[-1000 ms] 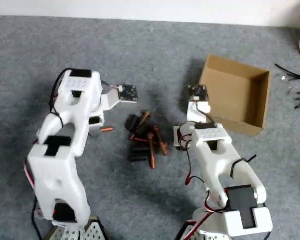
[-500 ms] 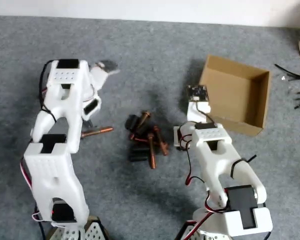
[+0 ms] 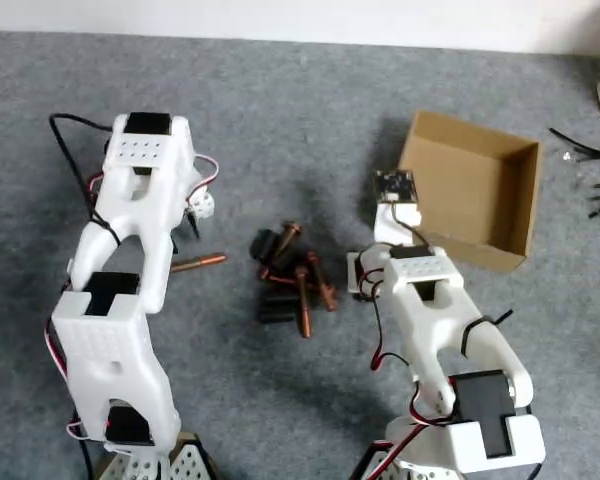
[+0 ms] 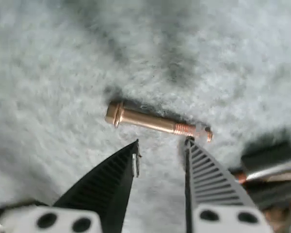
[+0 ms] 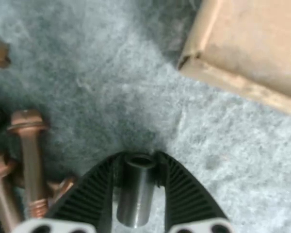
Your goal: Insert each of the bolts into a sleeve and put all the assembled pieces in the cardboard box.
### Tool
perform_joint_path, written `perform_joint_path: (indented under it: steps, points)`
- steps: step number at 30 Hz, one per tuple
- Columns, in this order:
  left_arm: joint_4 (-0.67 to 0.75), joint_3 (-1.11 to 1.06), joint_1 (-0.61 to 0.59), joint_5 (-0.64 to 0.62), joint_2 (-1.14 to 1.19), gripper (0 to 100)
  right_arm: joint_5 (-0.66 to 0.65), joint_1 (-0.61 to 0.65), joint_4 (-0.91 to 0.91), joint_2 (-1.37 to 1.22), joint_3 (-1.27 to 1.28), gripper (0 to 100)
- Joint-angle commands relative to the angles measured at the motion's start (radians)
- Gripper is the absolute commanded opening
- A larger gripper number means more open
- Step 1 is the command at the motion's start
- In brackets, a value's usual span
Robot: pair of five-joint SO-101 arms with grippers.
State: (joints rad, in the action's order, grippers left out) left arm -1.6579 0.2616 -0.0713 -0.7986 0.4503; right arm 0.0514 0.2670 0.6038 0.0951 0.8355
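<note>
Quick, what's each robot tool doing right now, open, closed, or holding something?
Left tool: open, holding nothing, with a lone bolt lying just past its tips.
Right tool: closed on a sleeve.

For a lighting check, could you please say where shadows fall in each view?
High view: the cardboard box shades the carpet toward the bolt pile; left wrist view: a dark shadow hugs the lone bolt; right wrist view: carpet darkens ahead of the sleeve in the right gripper.
</note>
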Motion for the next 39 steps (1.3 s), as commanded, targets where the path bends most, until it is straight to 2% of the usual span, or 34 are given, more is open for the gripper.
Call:
perform_joint_path:
  steps: [1,5,9,13,17,28,34,39]
  points:
    - [0.008,0.005,0.027,-0.262,-0.053,20,-0.017,-0.016,-0.019,0.018,0.001,0.5]
    - [0.014,-0.008,0.013,-0.428,-0.051,27,-0.017,-0.016,-0.019,0.018,0.001,0.5]
    - [0.058,-0.081,0.008,-0.519,-0.051,33,-0.017,-0.016,-0.019,0.018,0.001,0.5]
    - [0.167,-0.217,0.005,-0.526,-0.051,33,-0.017,-0.016,-0.021,0.018,0.001,0.5]
    - [0.201,-0.295,0.004,-0.528,-0.053,33,-0.017,-0.016,-0.021,0.018,0.001,0.5]
    - [0.204,-0.303,-0.108,-0.529,-0.050,33,-0.017,-0.016,-0.021,0.018,0.001,0.5]
    - [0.288,-0.335,-0.117,-0.529,0.038,33,-0.017,-0.016,-0.021,0.016,0.001,0.5]
    - [0.288,-0.298,-0.114,-0.528,0.074,33,-0.017,-0.018,-0.021,0.016,0.002,0.5]
